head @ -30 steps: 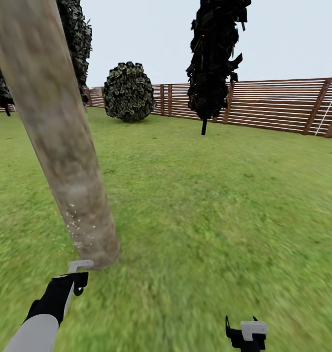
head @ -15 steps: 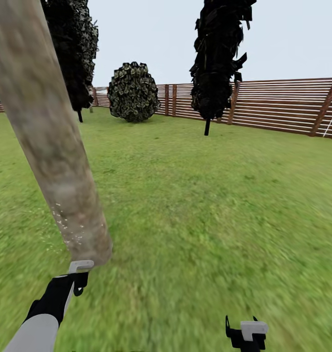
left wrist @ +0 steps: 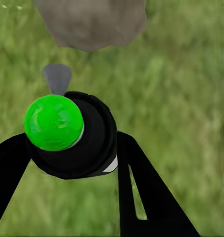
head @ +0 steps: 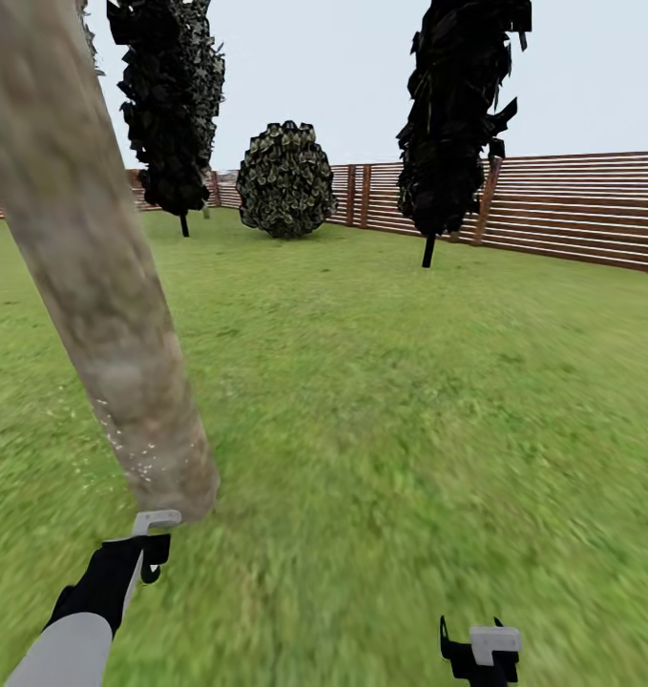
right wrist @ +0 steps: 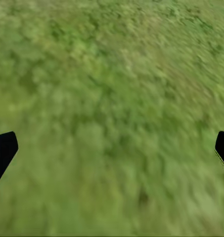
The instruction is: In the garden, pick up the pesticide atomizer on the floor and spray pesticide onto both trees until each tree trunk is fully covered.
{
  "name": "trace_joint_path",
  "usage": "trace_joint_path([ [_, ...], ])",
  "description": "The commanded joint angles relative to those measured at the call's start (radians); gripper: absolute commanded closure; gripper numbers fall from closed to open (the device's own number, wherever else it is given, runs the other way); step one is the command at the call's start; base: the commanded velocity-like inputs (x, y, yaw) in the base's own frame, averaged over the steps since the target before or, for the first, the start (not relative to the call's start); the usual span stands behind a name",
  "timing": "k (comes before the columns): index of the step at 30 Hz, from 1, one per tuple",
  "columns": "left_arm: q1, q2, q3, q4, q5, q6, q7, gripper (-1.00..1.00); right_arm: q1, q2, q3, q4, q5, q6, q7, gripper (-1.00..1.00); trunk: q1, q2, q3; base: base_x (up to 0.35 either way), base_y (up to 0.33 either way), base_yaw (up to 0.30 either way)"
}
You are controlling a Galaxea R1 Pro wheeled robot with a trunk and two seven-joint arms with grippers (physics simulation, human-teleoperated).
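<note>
Left tool (left wrist: 74,148) is gripping the pesticide atomizer (left wrist: 67,136), closed around its black body.
It is pointing at the near left tree trunk (head: 94,277); the bottle looks light, stiff, maybe slippery. Right tool (head: 478,654) is hanging wide open, empty.

Grass floor (head: 409,429) under leaning tree trunk (head: 94,286), round bush (head: 285,179)

The thick mottled grey-beige tree trunk (head: 104,315) leans at the left, just beyond the left gripper (head: 152,534); a round dark bush (head: 285,179) stands far behind, before the brown slatted wooden fence (head: 572,205).
</note>
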Motion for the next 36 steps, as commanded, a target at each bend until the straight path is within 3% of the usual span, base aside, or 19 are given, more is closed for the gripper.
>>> trace_joint_path([
  [1, 0.0, -0.002, -0.002, 0.0, -0.001, 0.006, 0.0, 1.0, 0.0, 0.0, 0.0, 0.0, 0.0, 0.0, 0.0, -1.0, 0.0, 0.0, 0.0, 0.223, -0.212, 0.051],
  [5, 0.0, -0.004, -0.004, -0.001, -0.004, 0.067, 0.0, 1.0, 0.0, 0.0, 0.0, 0.0, 0.0, 0.0, 0.0, -1.0, 0.0, 0.0, 0.0, 0.15, -0.149, 0.194],
  [19, 0.0, -0.007, -0.004, -0.002, -0.002, 0.069, 0.001, 1.0, 0.0, 0.0, 0.0, 0.0, 0.0, 0.0, 0.0, -1.0, 0.0, 0.0, 0.0, 0.009, -0.033, 0.276],
  [36, 0.0, -0.01, -0.001, -0.002, -0.002, 0.063, 0.002, 1.0, 0.0, -0.002, -0.001, 0.0, 0.0, 0.0, 0.0, -1.0, 0.0, 0.0, 0.0, 0.085, -0.259, 0.017],
])
